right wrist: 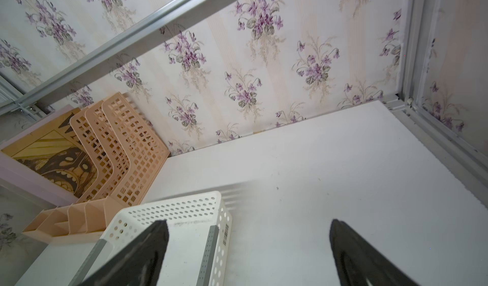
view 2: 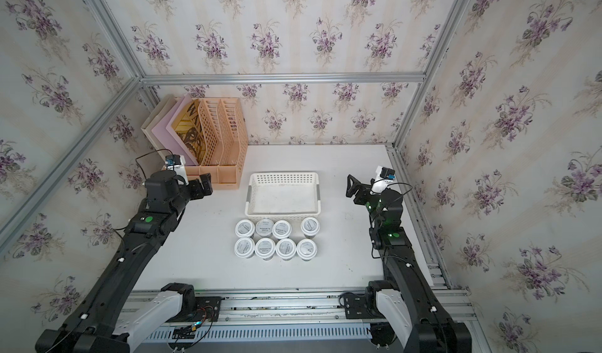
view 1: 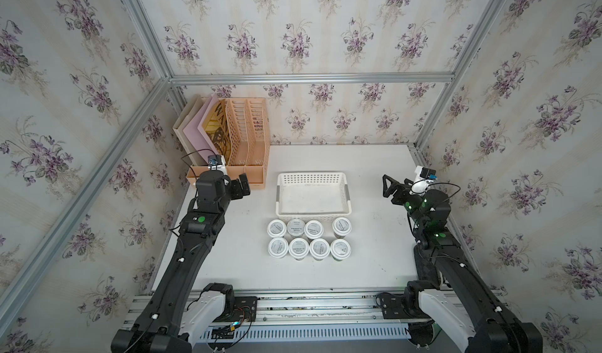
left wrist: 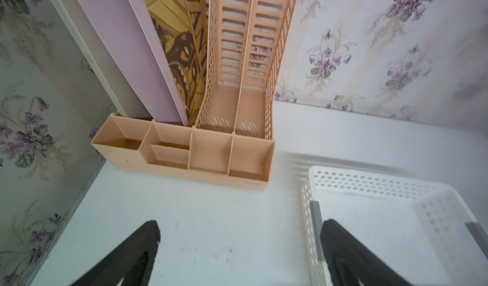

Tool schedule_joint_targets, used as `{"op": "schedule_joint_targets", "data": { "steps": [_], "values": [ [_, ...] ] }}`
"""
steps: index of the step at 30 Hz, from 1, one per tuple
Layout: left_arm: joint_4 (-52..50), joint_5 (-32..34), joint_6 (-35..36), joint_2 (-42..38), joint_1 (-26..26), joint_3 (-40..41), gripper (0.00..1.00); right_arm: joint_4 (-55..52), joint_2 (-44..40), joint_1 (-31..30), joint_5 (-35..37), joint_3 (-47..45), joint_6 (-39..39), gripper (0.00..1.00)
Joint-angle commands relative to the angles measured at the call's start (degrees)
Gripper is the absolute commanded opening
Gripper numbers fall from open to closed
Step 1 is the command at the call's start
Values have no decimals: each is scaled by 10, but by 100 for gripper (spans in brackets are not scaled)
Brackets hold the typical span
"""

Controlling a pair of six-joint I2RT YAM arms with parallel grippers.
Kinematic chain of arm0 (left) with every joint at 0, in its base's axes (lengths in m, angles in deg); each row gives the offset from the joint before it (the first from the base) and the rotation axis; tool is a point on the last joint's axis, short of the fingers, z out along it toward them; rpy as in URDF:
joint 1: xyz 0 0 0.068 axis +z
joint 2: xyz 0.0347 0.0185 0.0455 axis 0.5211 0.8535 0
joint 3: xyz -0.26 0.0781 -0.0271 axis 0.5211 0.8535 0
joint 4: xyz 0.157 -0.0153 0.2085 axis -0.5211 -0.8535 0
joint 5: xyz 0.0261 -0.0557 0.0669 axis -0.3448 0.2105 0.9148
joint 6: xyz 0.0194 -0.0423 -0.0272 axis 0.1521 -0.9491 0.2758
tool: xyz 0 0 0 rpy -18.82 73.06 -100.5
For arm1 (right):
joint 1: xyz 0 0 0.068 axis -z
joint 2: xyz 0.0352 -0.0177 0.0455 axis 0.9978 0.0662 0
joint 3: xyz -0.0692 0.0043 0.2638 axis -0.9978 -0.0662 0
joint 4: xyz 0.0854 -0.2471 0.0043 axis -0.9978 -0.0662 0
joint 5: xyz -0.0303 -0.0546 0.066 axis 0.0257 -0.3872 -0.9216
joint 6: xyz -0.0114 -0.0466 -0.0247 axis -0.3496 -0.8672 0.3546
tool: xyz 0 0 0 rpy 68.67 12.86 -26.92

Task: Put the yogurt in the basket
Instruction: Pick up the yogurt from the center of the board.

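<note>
Yogurt cups, eight, stand upright, lids up, in two rows of four on the bench, just beside the basket at its near long wall; the rows run parallel to that wall. Basket floor shows bare. File organizer, far left corner, holds leaning boards. Left gripper and right gripper flank the basket, jaws apart.

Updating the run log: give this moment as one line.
yogurt: eight cups on table | basket: empty | left gripper: open, empty | right gripper: open, empty

left gripper and right gripper hover, jaws spread wide.
</note>
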Motion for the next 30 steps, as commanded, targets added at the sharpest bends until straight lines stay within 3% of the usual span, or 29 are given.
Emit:
{"op": "schedule_joint_targets", "data": {
  "steps": [1,8,15,17,20,24,30],
  "values": [
    [-162,-70,-7,-10,-4,-34,99,-95,15,0,-13,14,-19,100],
    [-310,-99,9,1,-55,-88,99,-148,37,-1,-49,37,-25,100],
    [-336,-113,-4,32,-120,-50,100,-134,54,-1,-91,18,-16,94],
    [-323,-111,-7,46,-143,-34,95,-116,60,-3,-95,16,-10,89],
    [-303,-112,-14,75,-169,-28,88,-111,70,-28,-86,19,-13,82],
    [-314,-99,-15,141,-202,-66,88,-104,90,-76,-37,15,-25,82],
    [-321,-84,-24,192,-238,-96,86,-99,82,-89,-19,6,-25,79]
  ]
}}
